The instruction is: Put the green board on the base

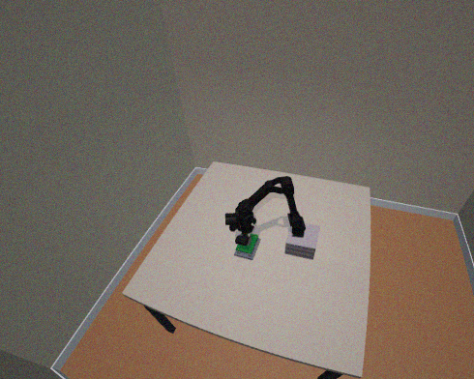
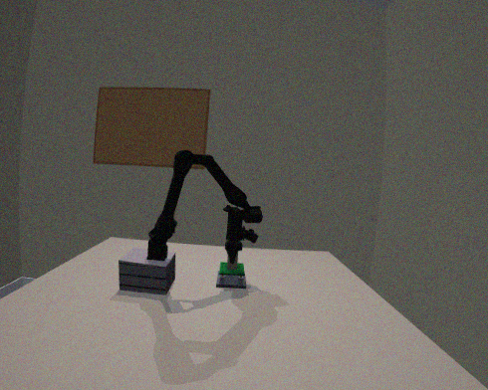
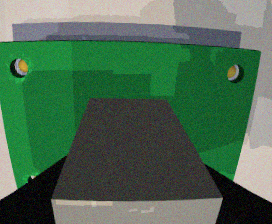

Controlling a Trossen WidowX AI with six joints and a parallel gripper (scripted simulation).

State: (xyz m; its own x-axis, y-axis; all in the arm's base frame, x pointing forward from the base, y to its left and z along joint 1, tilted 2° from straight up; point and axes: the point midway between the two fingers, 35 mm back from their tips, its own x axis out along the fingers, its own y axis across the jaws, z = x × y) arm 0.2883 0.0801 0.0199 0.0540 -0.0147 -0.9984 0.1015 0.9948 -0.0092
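Board (image 1: 251,244) (image 2: 238,269) (image 3: 122,62) sits above the base (image 1: 246,256) (image 2: 231,284) (image 3: 129,33), handle (image 3: 137,150) up and gripped by the tool (image 1: 243,240) (image 2: 232,264). In the wrist view, gold pins (image 3: 23,66) (image 3: 232,73) show in the holes at eleven and one o'clock, and the base's edge juts out at twelve. I cannot tell whether the board touches all four posts. Outward, on the tabletop (image 1: 217,290) (image 2: 293,338), the arm's block (image 1: 294,248) (image 2: 142,277) stands apart, at three o'clock of the board from above.

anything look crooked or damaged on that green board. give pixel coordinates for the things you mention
No damage stands out on the green board (image 1: 248,244) (image 2: 232,269) (image 3: 112,82). Gold pins show off-centre in its two visible far holes, so it may sit slightly shifted; the near corners are mostly hidden.
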